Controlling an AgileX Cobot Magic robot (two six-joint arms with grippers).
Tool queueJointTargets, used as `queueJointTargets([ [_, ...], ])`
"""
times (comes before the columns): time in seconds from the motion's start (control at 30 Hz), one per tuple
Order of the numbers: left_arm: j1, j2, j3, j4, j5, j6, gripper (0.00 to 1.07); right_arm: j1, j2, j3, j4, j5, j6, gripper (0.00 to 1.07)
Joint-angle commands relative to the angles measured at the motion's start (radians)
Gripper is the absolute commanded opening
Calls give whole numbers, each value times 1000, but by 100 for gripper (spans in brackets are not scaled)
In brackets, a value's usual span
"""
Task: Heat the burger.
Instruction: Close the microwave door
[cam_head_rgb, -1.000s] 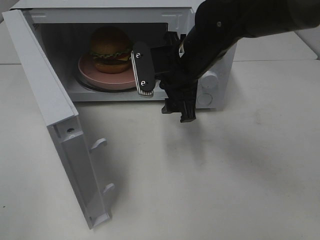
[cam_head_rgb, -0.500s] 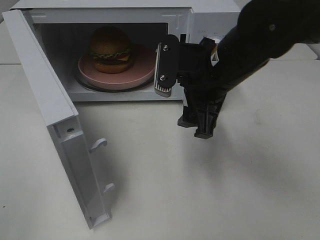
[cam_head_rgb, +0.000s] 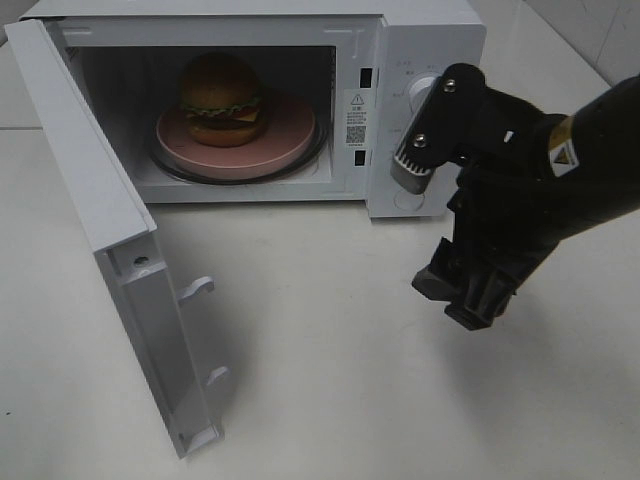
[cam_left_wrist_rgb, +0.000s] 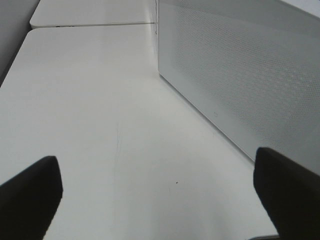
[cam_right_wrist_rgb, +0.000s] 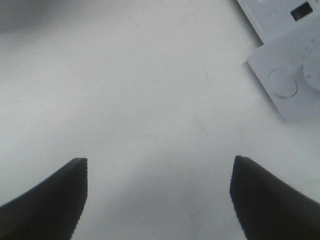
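Burger (cam_head_rgb: 222, 98) is sitting inside the microwave (cam_head_rgb: 420, 28), resting on a round pink plate (cam_head_rgb: 292, 135) toward the plate's left rear part. Its bun dome is facing up, with the lettuce frill and dark patty showing at the front. The plate is lying on the cavity floor, and a dark ring is showing around its front edge. The microwave door (cam_head_rgb: 90, 200) is standing wide open, swung out to the left of the cavity, with its two latch hooks (cam_head_rgb: 197, 288) sticking out from the inner face.

The right gripper (cam_head_rgb: 440, 240) is hanging outside the oven, well apart from the burger. It is in front of the control panel (cam_head_rgb: 400, 70) at the microwave's right end and above the white table (cam_head_rgb: 300, 380). In the high view one finger (cam_head_rgb: 425, 140) is overlapping the panel's knobs, while the other is pointing down toward the table. Its jaws are standing wide apart and gripping nothing. In the right wrist view only bare table is lying between the two dark tips, with a round button (cam_right_wrist_rgb: 282, 82) of the panel off to one side.

The left gripper (cam_left_wrist_rgb: 160, 195) is hovering over the table beside the perforated outer face of the microwave's open door. Its jaws are likewise spread wide and are holding nothing.
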Motion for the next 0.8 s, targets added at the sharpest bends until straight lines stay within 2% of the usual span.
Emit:
queueJointTargets([
  [0.03, 2, -26, 3, 0, -3, -7, 98, -1, -85, 20, 1, 113, 116, 76],
  [0.2, 2, -26, 3, 0, -3, -7, 98, -1, -136, 20, 2, 195, 187, 76],
  [0.47, 2, -26, 3, 0, -3, -7, 98, -1, -328, 20, 12, 440, 342, 76],
  [0.57, 2, -26, 3, 0, -3, -7, 98, -1, -345, 20, 12, 459, 345, 76],
  [0.63, 2, -26, 3, 0, -3, -7, 98, -1, -425, 20, 12, 549, 355, 76],
  [0.8, 2, -26, 3, 0, -3, -7, 98, -1, -505, 20, 12, 609, 372, 76],
])
